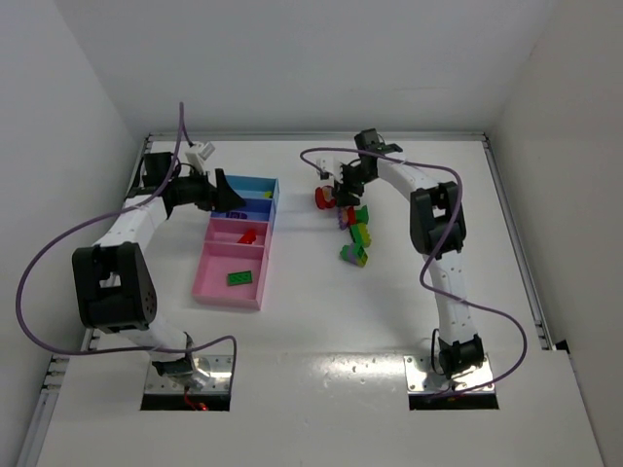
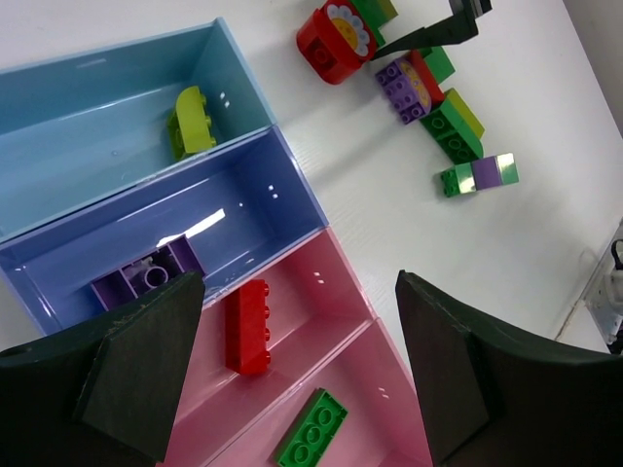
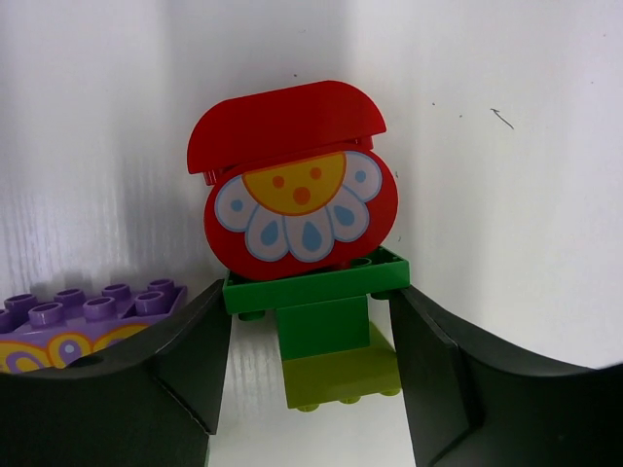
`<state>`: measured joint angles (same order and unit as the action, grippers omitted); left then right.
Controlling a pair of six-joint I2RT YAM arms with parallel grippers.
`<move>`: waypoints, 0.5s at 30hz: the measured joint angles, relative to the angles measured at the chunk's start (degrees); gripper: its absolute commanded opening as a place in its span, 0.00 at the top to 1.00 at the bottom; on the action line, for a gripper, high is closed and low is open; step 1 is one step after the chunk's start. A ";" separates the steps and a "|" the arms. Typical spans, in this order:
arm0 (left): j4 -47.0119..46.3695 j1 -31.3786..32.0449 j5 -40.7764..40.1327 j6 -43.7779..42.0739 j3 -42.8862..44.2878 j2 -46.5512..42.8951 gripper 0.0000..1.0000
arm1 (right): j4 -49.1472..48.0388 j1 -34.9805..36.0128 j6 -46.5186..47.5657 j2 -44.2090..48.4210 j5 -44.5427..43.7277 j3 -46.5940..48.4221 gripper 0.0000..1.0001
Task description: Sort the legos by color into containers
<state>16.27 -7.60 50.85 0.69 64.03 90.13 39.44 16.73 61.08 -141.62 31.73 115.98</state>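
The left tool hangs wide open above the containers, which hold a lime brick, purple brick, red brick and green plate, one per compartment. Right of the containers on the counter, the right tool pinches a green brick under a red flower brick, beside the loose legos.

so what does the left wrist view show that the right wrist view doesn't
Only left wrist: the containers, with a lime brick, a purple brick, a red brick and a green brick in separate compartments. Only right wrist: the right tool straddling the green piece at the base of the red flower brick. Both: that flower brick and the purple patterned brick.
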 measured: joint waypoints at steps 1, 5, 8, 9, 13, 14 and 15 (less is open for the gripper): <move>0.00 0.00 0.20 0.00 0.00 0.07 0.14 | 0.13 0.00 0.35 0.02 0.02 -0.09 0.63; -0.02 0.00 1.49 0.02 0.00 0.11 0.14 | -0.13 -0.02 1.36 2.71 0.00 -4.50 0.75; -0.28 0.31 3.17 -0.04 -0.63 -0.22 0.14 | -0.87 -0.04 1.92 9.38 0.02 -14.91 0.78; -0.33 0.55 3.89 -0.07 -1.53 -0.72 0.15 | -0.59 -0.07 1.92 12.46 0.02 -19.34 0.78; 0.00 3.74 7.56 -0.13 -6.34 -4.15 0.15 | -4.00 0.17 -0.26 26.67 0.33 -37.48 0.81; 0.15 5.40 8.76 -0.15 -7.30 -4.96 0.15 | -4.68 0.31 -1.46 29.99 0.48 -40.46 0.81; 0.35 6.71 9.90 -0.13 -7.80 -5.44 0.15 | -5.27 0.57 -2.71 33.31 0.68 -42.82 0.81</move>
<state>16.62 -0.89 60.75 0.56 56.23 84.68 34.17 17.30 58.37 -108.31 32.40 73.17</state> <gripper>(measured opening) 0.851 0.611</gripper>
